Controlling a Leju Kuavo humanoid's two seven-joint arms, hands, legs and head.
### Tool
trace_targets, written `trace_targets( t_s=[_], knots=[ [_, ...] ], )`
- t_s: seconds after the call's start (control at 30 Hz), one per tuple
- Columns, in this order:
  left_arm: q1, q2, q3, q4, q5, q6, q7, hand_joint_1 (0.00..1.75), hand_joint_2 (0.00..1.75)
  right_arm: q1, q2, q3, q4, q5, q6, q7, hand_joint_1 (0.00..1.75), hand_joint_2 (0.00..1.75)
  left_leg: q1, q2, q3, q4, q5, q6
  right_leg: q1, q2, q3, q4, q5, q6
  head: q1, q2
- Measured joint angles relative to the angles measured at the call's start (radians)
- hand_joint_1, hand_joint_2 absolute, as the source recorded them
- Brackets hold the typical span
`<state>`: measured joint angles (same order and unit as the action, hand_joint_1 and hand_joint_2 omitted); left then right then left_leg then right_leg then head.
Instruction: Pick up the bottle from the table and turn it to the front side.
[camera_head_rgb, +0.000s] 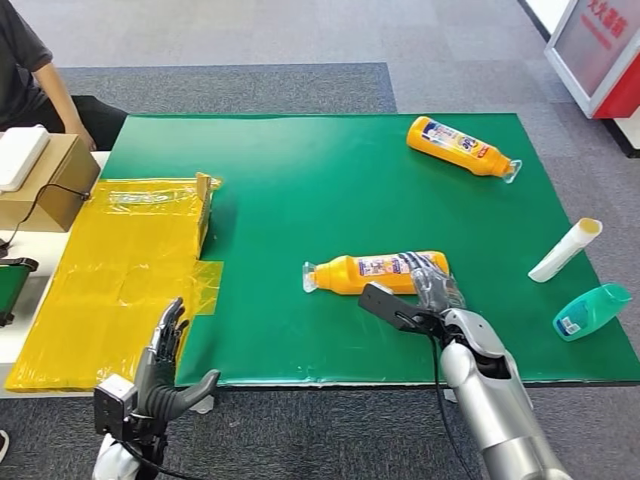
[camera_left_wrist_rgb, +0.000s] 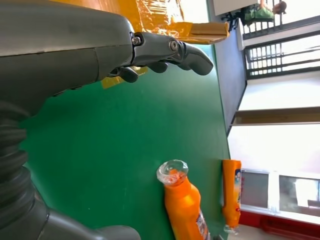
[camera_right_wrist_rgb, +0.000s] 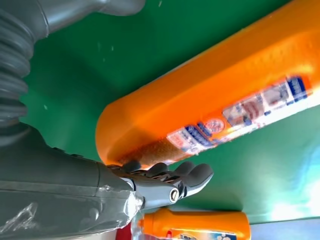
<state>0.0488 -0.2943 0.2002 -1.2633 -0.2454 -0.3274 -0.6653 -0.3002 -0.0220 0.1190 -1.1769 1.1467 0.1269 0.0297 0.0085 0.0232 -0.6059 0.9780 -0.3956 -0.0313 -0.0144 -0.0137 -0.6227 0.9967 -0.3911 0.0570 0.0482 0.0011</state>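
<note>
**Right hand set at the base end of the near bottle**

The green surface (camera_head_rgb: 317, 190) fills the middle of the head view, and a yellow sheet (camera_head_rgb: 113, 270) covers its left part, with a small cardboard flap standing at the sheet's upper right edge. A person sits at the upper left corner beside a cardboard box (camera_head_rgb: 47, 180).

The bottle (camera_head_rgb: 377, 271) to be turned lies on its side at centre, cap to the left and label partly upward, presumably so that a roll along its long axis will bring the front up. A second orange bottle (camera_head_rgb: 460, 146) lies at upper right, well apart. At the right edge lie a white tube (camera_head_rgb: 564, 250) and a teal container (camera_head_rgb: 591, 310).

The right hand (camera_head_rgb: 432, 290) is placed over the bottle's base end, fingers reaching across it. In the right wrist view the fingers (camera_right_wrist_rgb: 181, 175) lie together against the base; a closed grip cannot be confirmed. A grasp there would leave the label visible.

The left hand (camera_head_rgb: 167, 368) is held at lower left, fingers spread, holding nothing, seemingly kept out of the way.
</note>
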Motion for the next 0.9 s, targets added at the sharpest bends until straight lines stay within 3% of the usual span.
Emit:
trace_targets(
  t_s=[0.37,0.9],
  knots=[
    [-0.020,0.016,-0.037,0.048,0.023,0.027,-0.001,0.00,1.75,-0.205,-0.008,0.018,0.315,0.102,-0.059,0.010,0.00,1.75,0.000,0.000,0.001,0.000,0.002,0.000,0.000,0.000,0.000,0.000,0.002,0.000,0.000,0.000],
    [-0.020,0.024,-0.051,0.082,0.025,0.041,-0.001,0.00,1.75,-0.254,-0.006,0.031,0.390,0.139,-0.081,0.009,0.00,1.75,0.000,0.000,0.001,0.000,0.002,0.000,0.000,0.000,0.001,0.000,0.002,0.000,0.000,0.000]
  ],
)
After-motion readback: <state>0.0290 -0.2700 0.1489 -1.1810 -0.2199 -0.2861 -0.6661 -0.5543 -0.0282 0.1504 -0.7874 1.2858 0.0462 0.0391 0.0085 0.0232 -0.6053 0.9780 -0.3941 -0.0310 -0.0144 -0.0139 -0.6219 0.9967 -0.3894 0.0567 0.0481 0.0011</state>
